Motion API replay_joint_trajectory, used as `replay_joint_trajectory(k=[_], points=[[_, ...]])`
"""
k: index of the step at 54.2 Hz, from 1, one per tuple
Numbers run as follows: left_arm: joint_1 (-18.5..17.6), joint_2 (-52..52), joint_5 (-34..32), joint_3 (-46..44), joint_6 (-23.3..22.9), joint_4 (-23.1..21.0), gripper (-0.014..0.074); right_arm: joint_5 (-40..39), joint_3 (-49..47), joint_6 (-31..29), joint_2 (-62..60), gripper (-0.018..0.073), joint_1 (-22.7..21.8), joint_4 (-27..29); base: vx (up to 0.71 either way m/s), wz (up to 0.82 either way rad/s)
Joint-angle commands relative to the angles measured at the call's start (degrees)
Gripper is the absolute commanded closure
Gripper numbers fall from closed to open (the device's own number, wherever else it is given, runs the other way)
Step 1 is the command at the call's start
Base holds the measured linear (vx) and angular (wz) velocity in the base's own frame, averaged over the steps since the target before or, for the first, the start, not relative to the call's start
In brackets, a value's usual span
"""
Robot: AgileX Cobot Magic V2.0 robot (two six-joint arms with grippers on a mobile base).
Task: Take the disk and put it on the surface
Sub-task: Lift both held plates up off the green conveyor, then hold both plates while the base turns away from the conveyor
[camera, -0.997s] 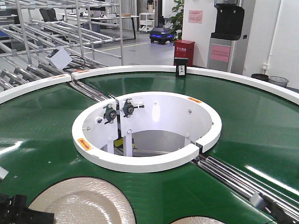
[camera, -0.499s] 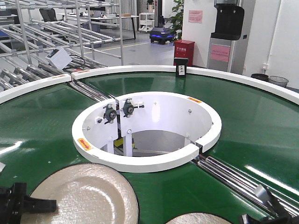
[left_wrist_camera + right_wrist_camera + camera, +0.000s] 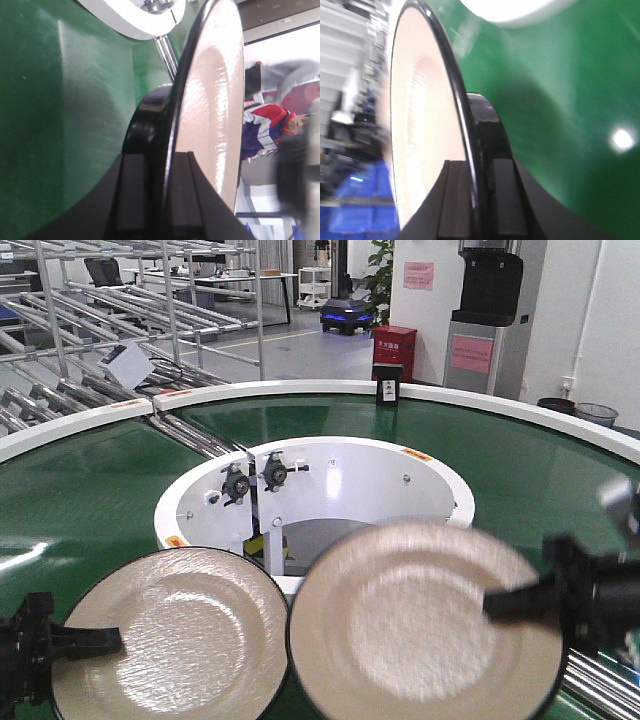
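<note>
In the lower left of the front view, the left claw point(image 3: 78, 643) pinches the rim of the left plate point(image 3: 165, 635). At lower right, the right claw point(image 3: 512, 602) pinches the blurred right plate point(image 3: 425, 625). Both plates are held above the green belt point(image 3: 90, 490).

Factory floor: green conveyor point(image 3: 560, 470), roller racks point(image 3: 110, 305)

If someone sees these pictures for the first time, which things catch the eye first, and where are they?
Two cream disks with dark rims fill the foreground: the left disk, clamped at its edge by the left gripper, and the blurred right disk, clamped by the right gripper. Behind them the green conveyor belt curves around a white ring.
</note>
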Motion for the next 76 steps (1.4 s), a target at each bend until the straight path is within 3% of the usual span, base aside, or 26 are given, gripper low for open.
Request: replay_joint_trajectory(k=[1,8,12,18,26,76], points=[[-2.73,-3.12,5.42,-1.14,-1.39,-6.75,0.0598,2.53,-8.00,4.84,-2.35,0.0566,0.06,6.87,0.00,0.00],[-6.94,-5.40,2.94,-1.07,-6.60,-8.72,0.0598,1.46,-14.41,9.17,-2.27,0.0566,0.06,6.67,0.00,0.00],[-9.45,-7.38,-0.90,-1.07,-7.25,-9.93,0.0598,0.81,-16.30,10.68,-2.27,0.0566,0.38,6.67,0.00,0.00],[-12.80,-10.05,-5.85,-1.07,-8.81,-10.13,0.0598,-2.22,-16.53,11.46,-2.19,0.0566,3.95,6.12,0.00,0.00],[-14.99,-11.37,-7.52,-1.07,-10.26,-10.13,0.0598,-5.32,-16.53,12.05,-0.97,0.0566,9.25,3.91,0.00,0.00],[-15.24,-11.37,-8.03,-1.07,-10.12,-10.07,0.0598,-5.94,-16.53,11.66,-0.92,0.0564,9.79,3.94,0.00,0.00]])
